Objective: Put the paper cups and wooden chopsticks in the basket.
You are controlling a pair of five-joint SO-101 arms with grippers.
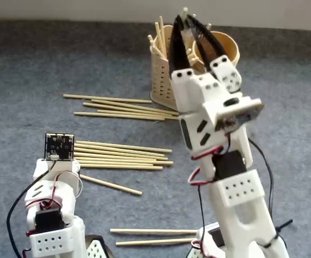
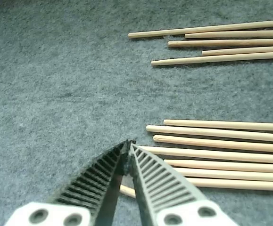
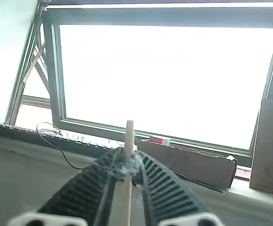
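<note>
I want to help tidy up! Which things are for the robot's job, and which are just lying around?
For the job:
basket
paper cup at the basket
loose chopsticks on the grey mat
chopstick clamped in the right gripper

Just lying about:
cardboard box on the sill
window

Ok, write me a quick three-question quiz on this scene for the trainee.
1. What stands upright in the basket?
2. True or false: the right gripper is shut on a chopstick.
3. The left gripper is: A) shut, beside loose chopsticks; B) holding a paper cup; C) inside the basket.
Key: 1 chopsticks; 2 true; 3 A.
</note>
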